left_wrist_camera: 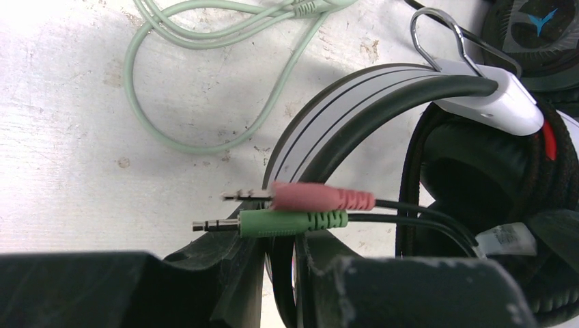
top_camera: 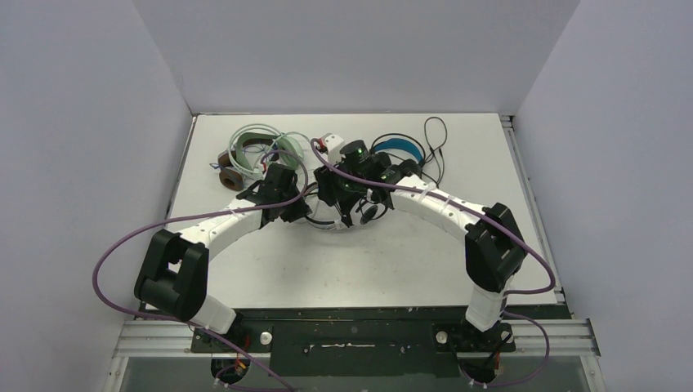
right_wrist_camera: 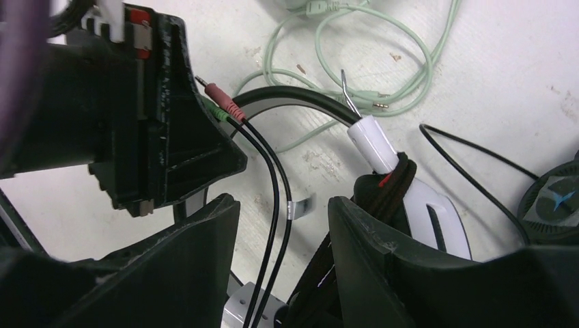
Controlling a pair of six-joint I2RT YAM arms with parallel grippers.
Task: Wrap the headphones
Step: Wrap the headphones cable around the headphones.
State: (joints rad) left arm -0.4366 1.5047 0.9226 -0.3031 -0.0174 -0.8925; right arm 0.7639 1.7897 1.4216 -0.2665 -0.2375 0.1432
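Observation:
The white headphones with black stripes lie between both arms. My left gripper is shut on their headband, with the pink plug and green plug lying just above its fingers. My right gripper is open; the two thin black cords run loose through the gap, touching neither finger. Its right finger sits beside the cord-wrapped white yoke. From above, the left gripper and right gripper are close together mid-table.
The mint green headphones with brown ear pads lie at the back left, and the mint cord loops over the table. The black headphones with the blue headband and their loose cord lie at the back right.

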